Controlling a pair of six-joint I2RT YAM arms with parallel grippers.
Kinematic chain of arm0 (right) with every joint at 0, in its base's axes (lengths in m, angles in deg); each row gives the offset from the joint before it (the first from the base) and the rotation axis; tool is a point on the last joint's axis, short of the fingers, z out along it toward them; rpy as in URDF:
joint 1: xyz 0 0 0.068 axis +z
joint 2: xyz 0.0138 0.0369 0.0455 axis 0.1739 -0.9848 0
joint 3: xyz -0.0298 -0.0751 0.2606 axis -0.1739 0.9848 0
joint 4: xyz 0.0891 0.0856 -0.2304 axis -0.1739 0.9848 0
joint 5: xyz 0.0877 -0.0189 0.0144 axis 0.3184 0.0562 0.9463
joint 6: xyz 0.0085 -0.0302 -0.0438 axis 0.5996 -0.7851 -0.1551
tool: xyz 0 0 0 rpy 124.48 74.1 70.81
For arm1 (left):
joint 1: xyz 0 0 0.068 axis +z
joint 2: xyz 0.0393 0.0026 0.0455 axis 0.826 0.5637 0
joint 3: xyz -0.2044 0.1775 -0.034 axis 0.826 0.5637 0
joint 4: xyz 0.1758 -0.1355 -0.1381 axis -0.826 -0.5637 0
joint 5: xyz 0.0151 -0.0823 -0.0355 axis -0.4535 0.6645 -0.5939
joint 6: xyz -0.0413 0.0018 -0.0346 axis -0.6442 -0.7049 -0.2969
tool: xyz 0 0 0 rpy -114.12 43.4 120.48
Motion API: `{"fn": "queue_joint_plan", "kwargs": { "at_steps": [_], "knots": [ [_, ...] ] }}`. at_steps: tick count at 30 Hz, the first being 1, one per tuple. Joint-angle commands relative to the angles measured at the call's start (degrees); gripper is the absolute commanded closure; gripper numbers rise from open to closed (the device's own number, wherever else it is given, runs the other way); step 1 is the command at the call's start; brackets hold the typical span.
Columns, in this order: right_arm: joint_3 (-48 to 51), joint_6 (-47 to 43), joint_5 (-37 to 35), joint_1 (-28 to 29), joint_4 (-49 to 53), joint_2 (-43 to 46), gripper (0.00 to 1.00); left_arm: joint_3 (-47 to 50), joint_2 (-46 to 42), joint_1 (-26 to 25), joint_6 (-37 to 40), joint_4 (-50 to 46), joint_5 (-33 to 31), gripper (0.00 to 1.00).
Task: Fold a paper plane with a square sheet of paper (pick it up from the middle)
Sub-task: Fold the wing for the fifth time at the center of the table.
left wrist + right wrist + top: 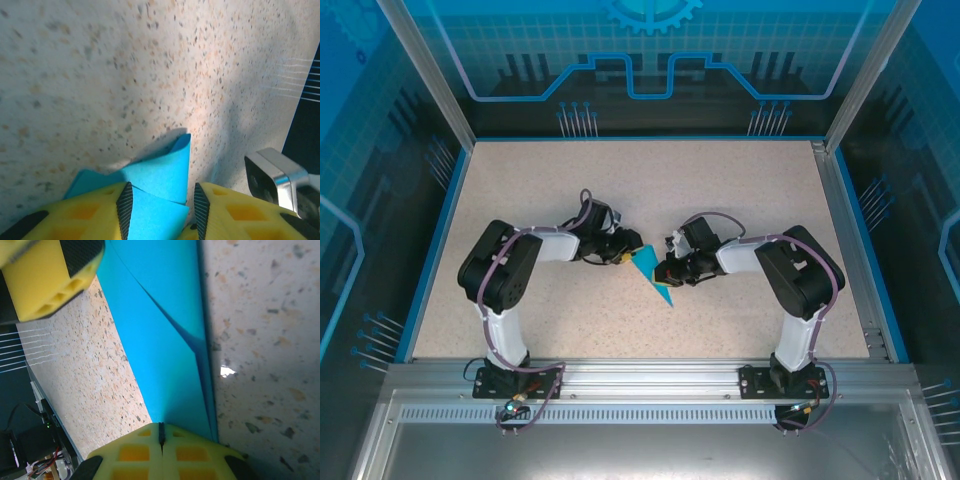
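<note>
Judging the folded sheet of paper light, limp and crease-prone, I found it mid tabletop. The right gripper had its jaws pinched shut on the paper's edge, while the left gripper held its jaws narrowly parted astride a flap. The folded edges offered the firmest hold.

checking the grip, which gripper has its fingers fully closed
The right gripper: its yellow pads are shut on the folded paper. The left gripper has pads apart, paper between them.
</note>
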Motion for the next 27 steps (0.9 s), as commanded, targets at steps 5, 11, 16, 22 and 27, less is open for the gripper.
{"fn": "queue_joint_plan", "kwargs": {
  "at_steps": [5, 11, 16, 22, 27],
  "knots": [
    [3.43, -0.85, -5.27, 1.13, 9.4, -3.5, 1.0, -2.38, 0.54, 4.06, 5.08, -5.49, -4.32, 0.57],
    [4.07, 1.62, -3.92, 1.23, 6.33, -3.32, 1.0, -2.18, -5.01, 5.06, 5.66, -8.11, -4.33, 0.55],
    [4.31, 6.25, -3.46, 2.27, 2.18, -3.17, 1.0, -0.22, -11.44, 4.56, 3.2, -9.79, -5.19, 0.54],
    [5.97, 11.2, -3.56, 3.99, -3.77, 2.88, 0.95, -1.81, -16.15, -0.3, 2.19, -22.75, -11.31, 0.51],
    [6.74, 7.31, -12.76, 2.84, 4.12, 15.62, 0.81, -5.09, -15.83, -5.63, 0.66, -32.7, -17.74, 0.48]
  ]
}}
